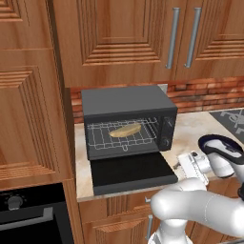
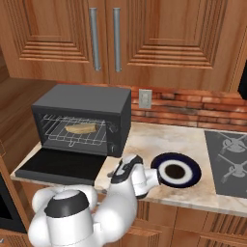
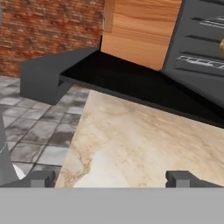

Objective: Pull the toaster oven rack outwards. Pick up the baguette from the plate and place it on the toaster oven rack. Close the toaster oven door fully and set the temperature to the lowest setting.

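The claw (image 3: pixel 110 178) is spread, empty—the toaster oven door (image 3: pixel 131 81) is seen lying flat above it, mid-frame, long edge slanting across.

One toaster oven (image 1: pixel 127 112), centre of the left base view; two racks (image 1: pixel 102 136) in its cavity; one baguette (image 1: pixel 125 130) on a rack; one toaster oven door (image 1: pixel 132 172), folded down below; one plate (image 2: pixel 192 168), right of centre in the right base view; two cabinet handles (image 2: pixel 95 38), top.
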Tool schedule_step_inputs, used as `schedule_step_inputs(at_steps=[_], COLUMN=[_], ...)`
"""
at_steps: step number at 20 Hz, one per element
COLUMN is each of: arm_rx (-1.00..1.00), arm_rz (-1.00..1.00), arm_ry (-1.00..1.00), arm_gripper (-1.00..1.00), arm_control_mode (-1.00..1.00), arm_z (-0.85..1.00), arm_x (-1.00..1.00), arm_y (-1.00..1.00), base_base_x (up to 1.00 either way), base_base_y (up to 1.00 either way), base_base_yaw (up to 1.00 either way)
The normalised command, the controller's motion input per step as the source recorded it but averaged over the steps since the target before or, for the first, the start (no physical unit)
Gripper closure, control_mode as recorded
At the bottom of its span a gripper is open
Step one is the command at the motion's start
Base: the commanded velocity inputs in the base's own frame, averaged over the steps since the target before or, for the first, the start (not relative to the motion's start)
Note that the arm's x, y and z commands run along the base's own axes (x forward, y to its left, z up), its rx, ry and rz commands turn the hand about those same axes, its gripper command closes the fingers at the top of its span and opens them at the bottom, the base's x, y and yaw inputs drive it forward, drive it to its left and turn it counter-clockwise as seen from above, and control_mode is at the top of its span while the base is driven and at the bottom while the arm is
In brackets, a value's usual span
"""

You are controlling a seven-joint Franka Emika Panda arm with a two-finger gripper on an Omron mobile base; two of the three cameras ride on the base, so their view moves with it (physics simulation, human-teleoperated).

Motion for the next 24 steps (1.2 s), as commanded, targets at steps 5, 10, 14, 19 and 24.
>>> schedule_step_inputs(at_steps=[5, 10, 14, 19, 24], arm_rx=[-0.08, -0.02, 0.0, 0.0, 0.0], arm_rz=[-0.04, -0.03, -0.02, 0.0, 0.0], arm_ry=[0.0, 0.04, 0.12, 0.18, 0.18], arm_gripper=[-1.0, -1.0, -1.0, -1.0, -1.0], arm_control_mode=[-1.0, -1.0, -1.0, -1.0, -1.0], arm_z=[-0.3, -0.31, -0.28, -0.23, -0.2], arm_x=[0.0, 0.0, -0.04, -0.11, -0.13], arm_y=[1.0, 1.0, 0.98, 0.99, 1.0], base_base_x=[0.0, 0.0, 0.0, 0.0, 0.0], base_base_y=[0.0, 0.0, 0.0, 0.0, 0.0], base_base_yaw=[0.0, 0.0, 0.0, 0.0, 0.0])
